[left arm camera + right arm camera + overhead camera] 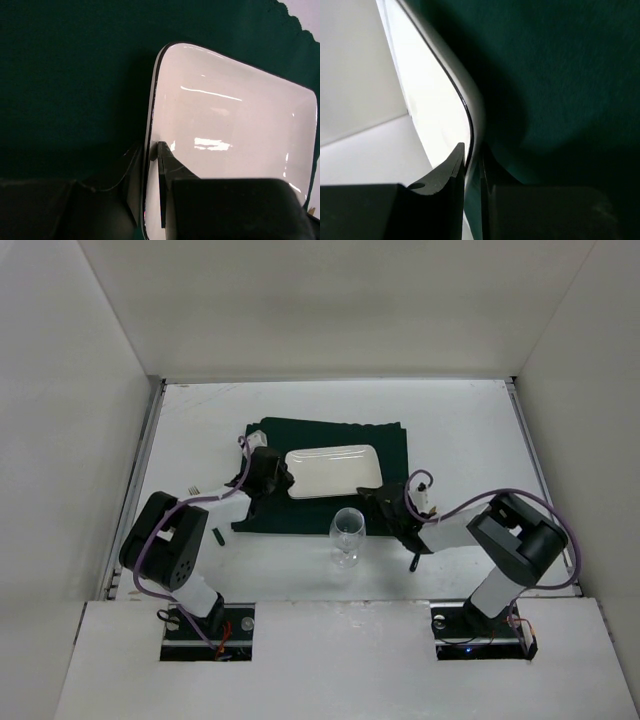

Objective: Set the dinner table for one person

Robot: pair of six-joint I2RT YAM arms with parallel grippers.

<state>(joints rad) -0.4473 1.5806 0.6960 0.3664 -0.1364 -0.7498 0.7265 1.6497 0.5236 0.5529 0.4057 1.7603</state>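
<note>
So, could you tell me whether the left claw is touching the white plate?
Touching: left wrist view shows the left claw clamping the white plate at its rim.

From overhead the left arm and right arm cover the plate's left end and near-right corner, a small dark object near the worktop's left edge is too small to name, and the right wrist view cuts the plate off at the top.
</note>
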